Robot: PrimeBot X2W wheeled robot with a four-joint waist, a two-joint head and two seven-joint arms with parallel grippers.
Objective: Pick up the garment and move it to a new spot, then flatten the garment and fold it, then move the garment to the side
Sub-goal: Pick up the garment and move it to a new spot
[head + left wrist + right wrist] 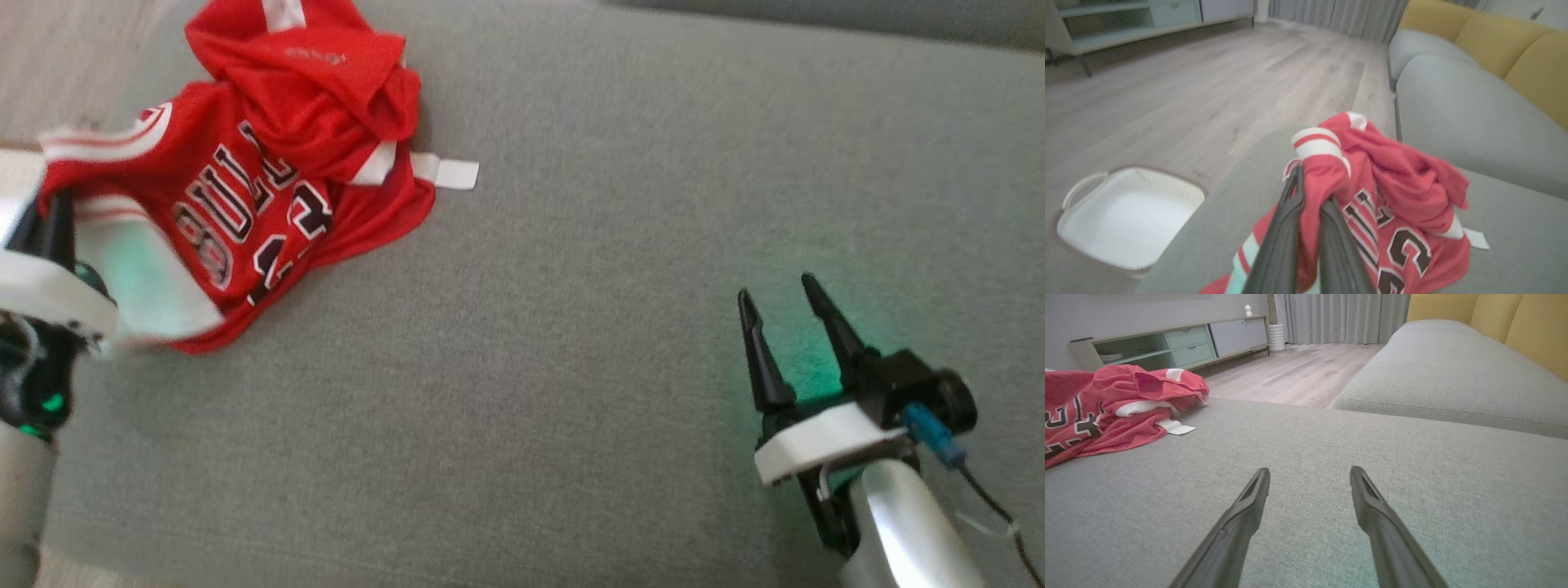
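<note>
We see one garment [269, 163], red jersey, crumpled on grey sofa seat [571, 327], near its left edge. One white tag [455, 173] sticks out from garment's right side. Our left gripper [1312, 185] is clamped on garment fold by striped trim. Our right gripper [775, 287] has fingers apart, empty, over bare seat, well apart from garment, nothing between. One white basket [1126, 220] sits on wood floor [1188, 102] beside seat edge. Second grey seat [1445, 375] lies beyond. Yellow back cushions [1494, 36] stand behind. One sideboard [1180, 343] stands along wall.

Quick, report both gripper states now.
Left gripper: shut on the red jersey.
Right gripper: open, holding nothing.
</note>
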